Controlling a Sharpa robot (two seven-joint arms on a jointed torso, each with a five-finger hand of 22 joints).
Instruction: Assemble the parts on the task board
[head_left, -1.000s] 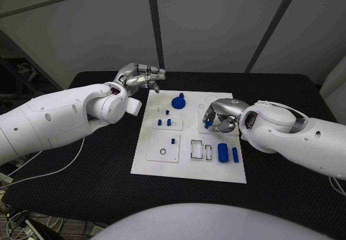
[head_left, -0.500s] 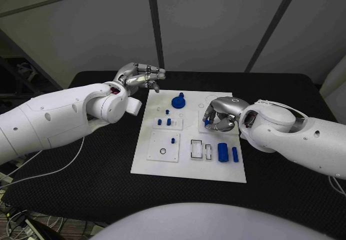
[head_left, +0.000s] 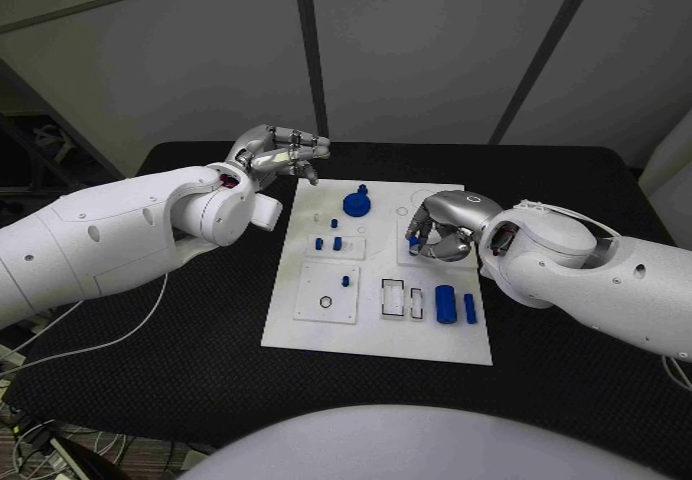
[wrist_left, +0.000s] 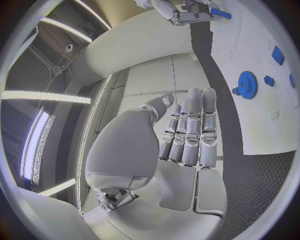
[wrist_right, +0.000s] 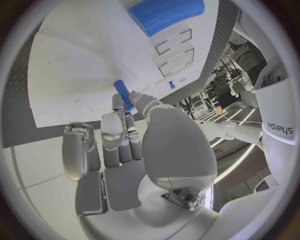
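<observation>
Right hand (head_left: 440, 228) pinches a blue peg (wrist_right: 123, 94) pointing down at the board (head_left: 378, 340) (left hand (head_left: 281, 153) empty, fingers together, farther).

Black surface (head_left: 216, 380) against pale panel wall, from my head camera.

Behind the surface I see a wall of light grey panels (head_left: 411, 70) split by dark vertical and slanted seams (head_left: 310, 60). The surface top is dark and finely textured, with rounded far corners. Off its left side there is a dim cluttered area with dark frames or stands (head_left: 36, 150), too murky for me to identify. A thin white cable (head_left: 108, 340) trails across the surface's left part toward the edge. In the left wrist view I see long bright ceiling light strips (wrist_left: 37, 95) overhead.
</observation>
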